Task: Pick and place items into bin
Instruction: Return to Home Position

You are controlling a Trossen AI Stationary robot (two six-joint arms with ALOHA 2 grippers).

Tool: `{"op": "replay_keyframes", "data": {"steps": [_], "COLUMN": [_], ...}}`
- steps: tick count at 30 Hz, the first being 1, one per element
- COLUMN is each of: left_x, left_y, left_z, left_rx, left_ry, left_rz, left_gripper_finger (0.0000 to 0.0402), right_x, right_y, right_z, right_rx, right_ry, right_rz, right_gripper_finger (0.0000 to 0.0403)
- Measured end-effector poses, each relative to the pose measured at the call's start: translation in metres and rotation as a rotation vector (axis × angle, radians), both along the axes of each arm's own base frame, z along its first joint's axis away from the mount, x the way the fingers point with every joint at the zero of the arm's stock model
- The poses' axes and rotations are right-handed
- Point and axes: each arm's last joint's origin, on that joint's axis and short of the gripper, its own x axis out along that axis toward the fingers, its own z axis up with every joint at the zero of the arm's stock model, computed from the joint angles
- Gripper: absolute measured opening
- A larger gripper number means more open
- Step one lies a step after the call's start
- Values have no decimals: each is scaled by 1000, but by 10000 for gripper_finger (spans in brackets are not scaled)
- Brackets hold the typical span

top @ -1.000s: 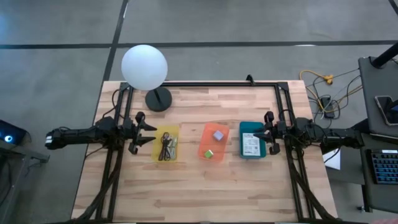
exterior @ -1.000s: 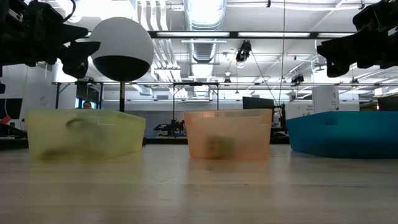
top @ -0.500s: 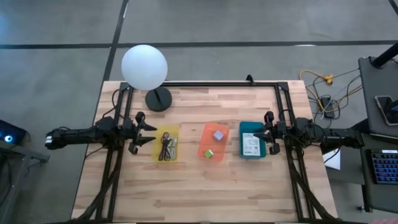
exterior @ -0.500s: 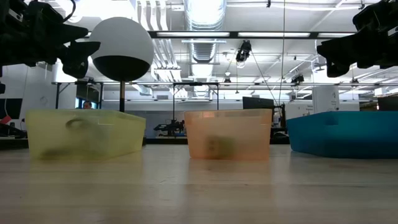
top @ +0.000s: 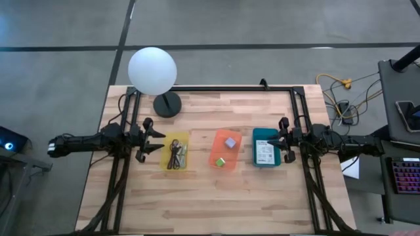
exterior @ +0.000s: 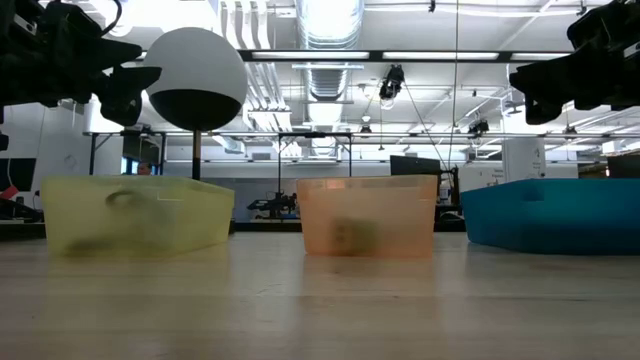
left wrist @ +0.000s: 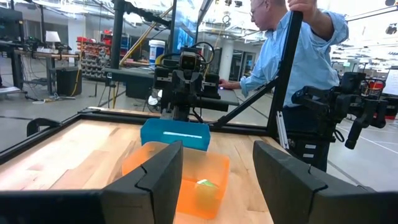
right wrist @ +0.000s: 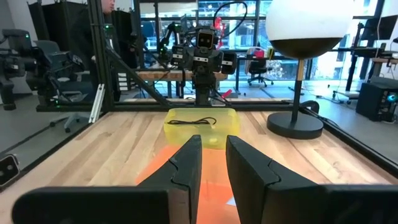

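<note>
Three small bins stand in a row on the wooden table. The yellow bin point(top: 175, 152) holds dark coiled cables point(top: 174, 156). In the orange bin point(top: 225, 149) lie a grey cube point(top: 230, 141) and a green cube point(top: 222, 162). A white card point(top: 265, 153) rests in the teal bin point(top: 266, 147). My left gripper point(top: 160, 145) hovers level at the yellow bin's left rim, open and empty point(left wrist: 217, 180). At the teal bin's right rim my right gripper point(top: 273, 143) hovers level, open by a narrow gap point(right wrist: 214, 165), with nothing between its fingers.
A white globe lamp point(top: 152, 71) on a dark round base point(top: 167, 103) stands at the table's far left. A black frame point(top: 216, 88) runs round the tabletop. A person in a blue shirt point(left wrist: 292, 50) stands beyond the table's right side. Bare wood point(top: 216, 200) lies along the near edge.
</note>
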Motion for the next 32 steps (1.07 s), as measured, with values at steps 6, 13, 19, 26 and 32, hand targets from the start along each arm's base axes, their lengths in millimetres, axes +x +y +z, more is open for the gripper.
{"op": "replay_keyframes", "data": {"steps": [6,13,19,26,32], "left_x": [0,0,0,0,0], "left_y": [0,0,0,0,0], "left_z": [0,0,0,0,0], "left_rx": [0,0,0,0,0], "left_ry": [0,0,0,0,0], "left_rz": [0,0,0,0,0], "left_gripper_finger": [180,180,180,180,180], "right_x": [0,0,0,0,0], "right_y": [0,0,0,0,0], "right_z": [0,0,0,0,0], "right_rx": [-1,-1,0,-1,-1], "right_ry": [0,1,1,1,1], "right_rz": [0,0,0,0,0], "right_gripper_finger": [63,63,63,63,63]}}
